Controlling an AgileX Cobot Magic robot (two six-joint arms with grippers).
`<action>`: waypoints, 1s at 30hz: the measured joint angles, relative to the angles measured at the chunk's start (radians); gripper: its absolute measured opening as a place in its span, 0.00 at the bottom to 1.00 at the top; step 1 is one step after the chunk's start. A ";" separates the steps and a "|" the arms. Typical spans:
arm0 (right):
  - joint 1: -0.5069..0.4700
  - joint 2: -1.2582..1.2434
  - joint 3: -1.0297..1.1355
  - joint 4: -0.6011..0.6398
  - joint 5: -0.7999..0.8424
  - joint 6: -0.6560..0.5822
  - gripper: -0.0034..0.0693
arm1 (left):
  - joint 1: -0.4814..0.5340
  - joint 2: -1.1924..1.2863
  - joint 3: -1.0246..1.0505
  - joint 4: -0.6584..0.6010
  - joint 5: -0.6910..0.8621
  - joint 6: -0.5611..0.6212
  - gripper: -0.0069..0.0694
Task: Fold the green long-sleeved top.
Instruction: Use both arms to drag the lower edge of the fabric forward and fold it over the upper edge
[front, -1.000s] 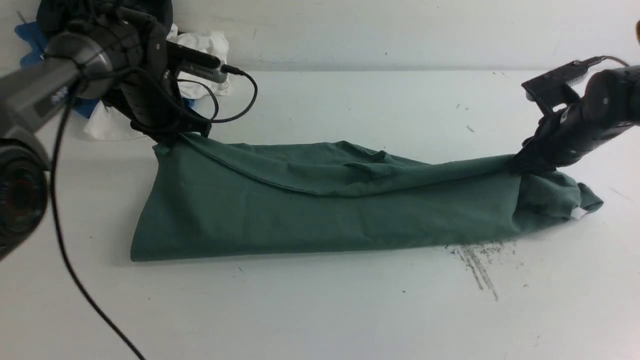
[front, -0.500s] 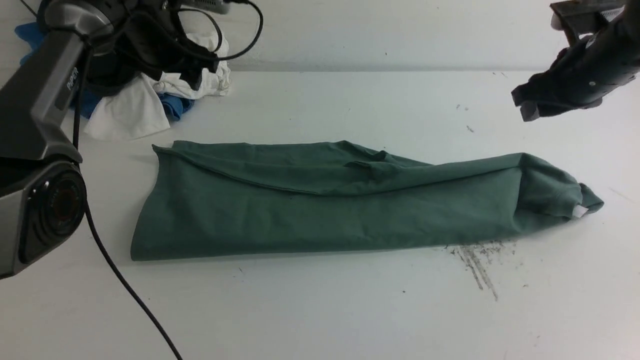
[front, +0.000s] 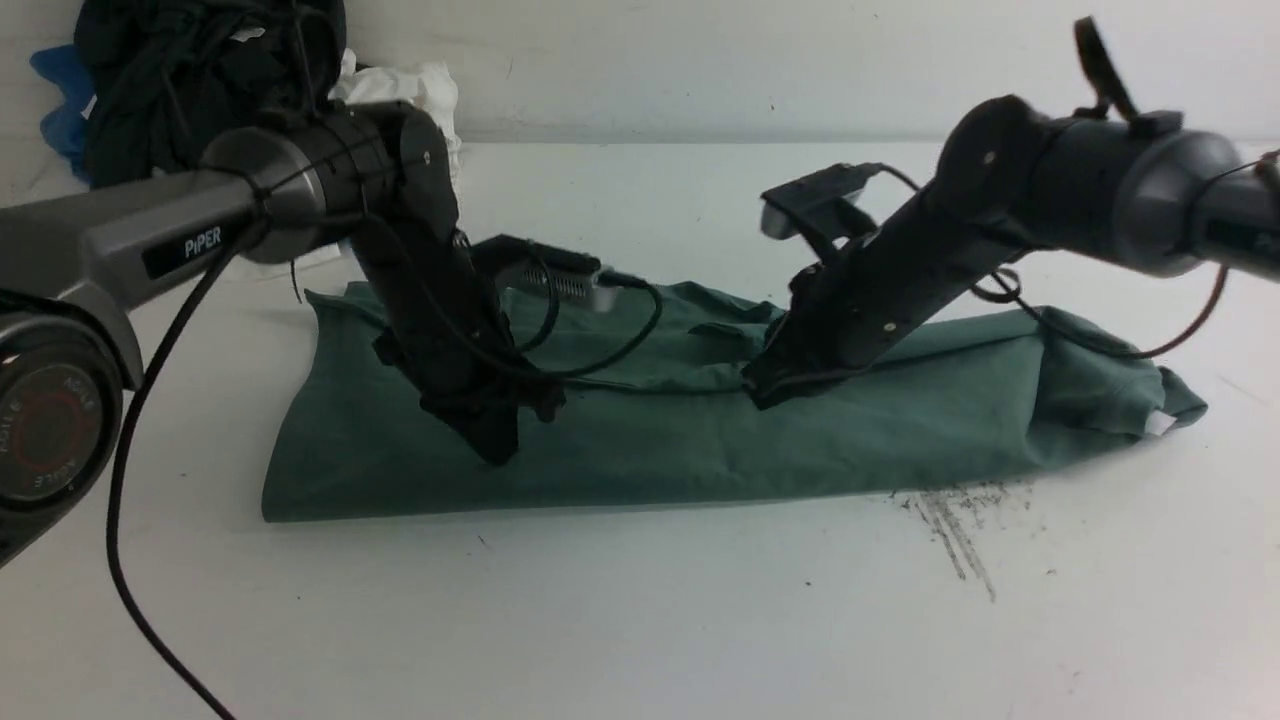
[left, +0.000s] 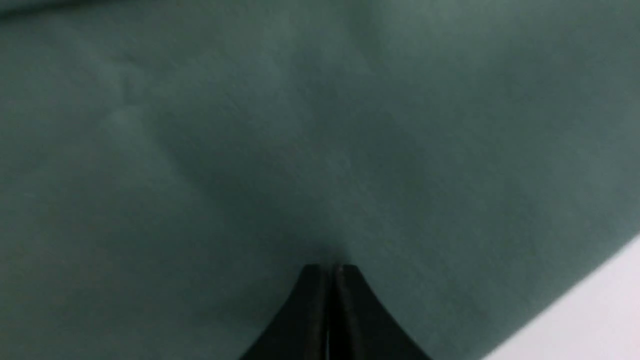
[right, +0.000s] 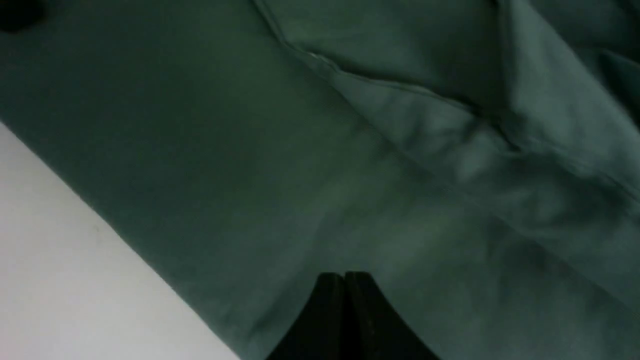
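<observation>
— Left pincer (front: 495, 445) is shut, its tips together and pressed down onto the top (front: 900, 430). Right pincer (front: 765, 390) is closed too, tips above the cloth. Whether either has a pinch of cloth between its tips, I cannot tell.

— Where does the top lie?

— Across the middle of the desk (front: 640, 620), as one long band folded lengthwise and running from 9 o'clock to 3 o'clock. My left tips sit toward 8 o'clock of its middle, near the front edge. My right tips are about at its middle, beside a wrinkled flap.

— How will it handle?

— Light and limp, I'd judge. It is a thin, matte knit with no stiffness, so it will sag from any hold and the layers may slide over each other. A loose seamed edge runs slantwise along the upper face.

— So where would you take hold?

— At an end, pinching all the layers together. That means the square corners at 9 o'clock, or the bunched end at 3 o'clock, where a small white label (front: 1158, 425) shows. A hold in the middle would only lift a peak.

— Anything near?

— Dark scuffs (front: 955, 530) on the desk at 4 o'clock, just beside the front edge. A heap (front: 180, 70) of other clothes lies at 11 o'clock.
</observation>
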 joint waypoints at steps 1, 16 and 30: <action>0.024 0.031 -0.008 0.000 -0.021 -0.012 0.03 | -0.001 -0.002 0.034 -0.019 -0.045 0.000 0.08; 0.002 0.280 -0.305 -0.185 -0.364 0.251 0.03 | -0.011 -0.019 0.068 -0.047 -0.074 0.005 0.08; -0.026 0.328 -0.685 -0.151 0.303 0.273 0.03 | -0.011 -0.019 0.068 -0.048 -0.074 0.005 0.08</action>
